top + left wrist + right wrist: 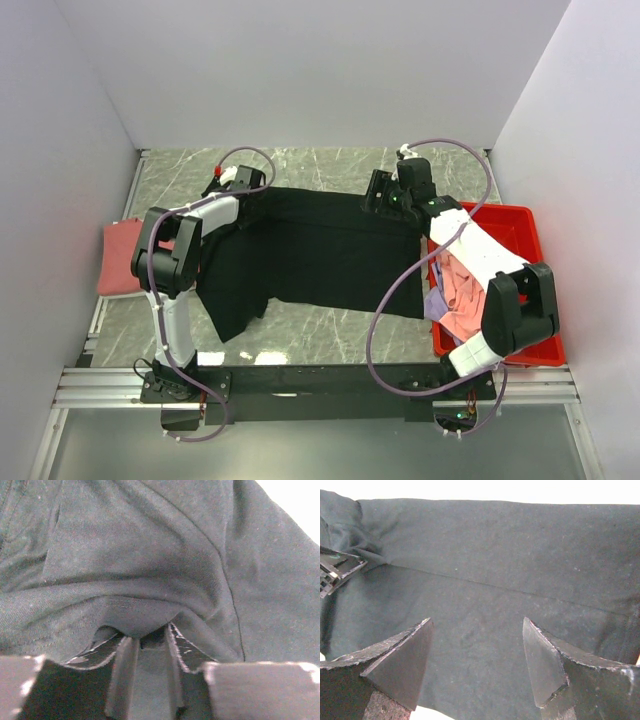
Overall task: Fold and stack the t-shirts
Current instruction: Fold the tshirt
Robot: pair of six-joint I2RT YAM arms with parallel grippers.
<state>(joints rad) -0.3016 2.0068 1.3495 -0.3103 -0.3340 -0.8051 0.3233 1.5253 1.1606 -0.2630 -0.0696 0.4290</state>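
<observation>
black t-shirt (320, 255) long axis left-right | left jaws pinching it | right jaws wide

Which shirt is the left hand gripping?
The black t-shirt spread mid-table: left hand pinches its fold. Salmon-red shirt lies apart at left; pink shirt and lavender shirt sit in the red bin.

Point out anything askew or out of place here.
The black t-shirt lies skewed, not flat: its near-left part juts out in a crooked flap, and the left gripper pinches a bunched fold. The salmon-red shirt appears to overlap the left edge of the table.
</observation>
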